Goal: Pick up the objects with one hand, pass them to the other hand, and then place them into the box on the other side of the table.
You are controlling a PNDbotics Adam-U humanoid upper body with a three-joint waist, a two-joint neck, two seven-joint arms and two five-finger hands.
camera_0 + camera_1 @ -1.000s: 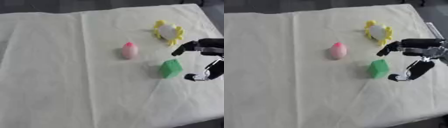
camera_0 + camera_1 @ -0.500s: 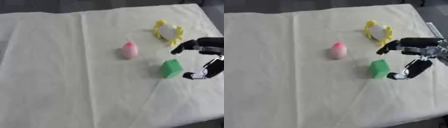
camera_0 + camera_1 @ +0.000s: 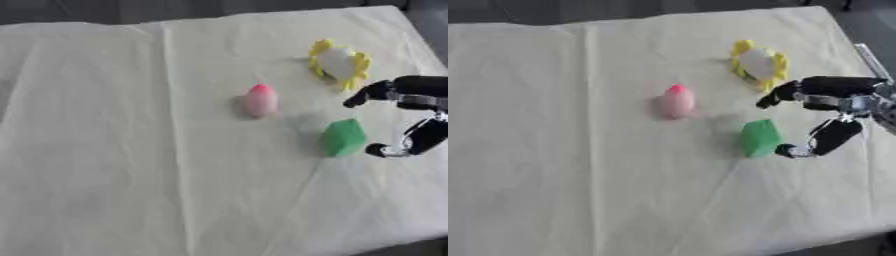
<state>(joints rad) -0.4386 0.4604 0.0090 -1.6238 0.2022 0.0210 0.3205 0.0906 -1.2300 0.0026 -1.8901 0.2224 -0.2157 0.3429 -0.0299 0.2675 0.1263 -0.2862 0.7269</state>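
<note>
Fingers (image 3: 785, 92) of the right hand (image 3: 833, 95) spread wide apart from the thumb, which ends just beside the green block (image 3: 759, 138), maybe touching its right side, cannot tell. Nothing is held. Compared with a second ago the hand sits slightly closer to the block, thumb tip nearer its edge; objects have not moved. Upper fingers point left, hanging above the cloth between the block and the yellow-and-white object (image 3: 757, 63).

Nearest: wide stretch of bare pale yellow cloth (image 3: 131, 175) covering the surface, creased, with a long fold running down left of centre. Mid-distance: green block on the cloth at right of centre, hand just to its right, coming in from the right edge. A bit farther and to the left: pink rounded object (image 3: 260, 99), redder at the top, well apart from the hand. Farther right: yellow-and-white object, petal-like yellow rim around a white middle, lying near the upper fingers but apart from them. Beyond the far cloth edge: dark floor or background. Left hand not visible.
</note>
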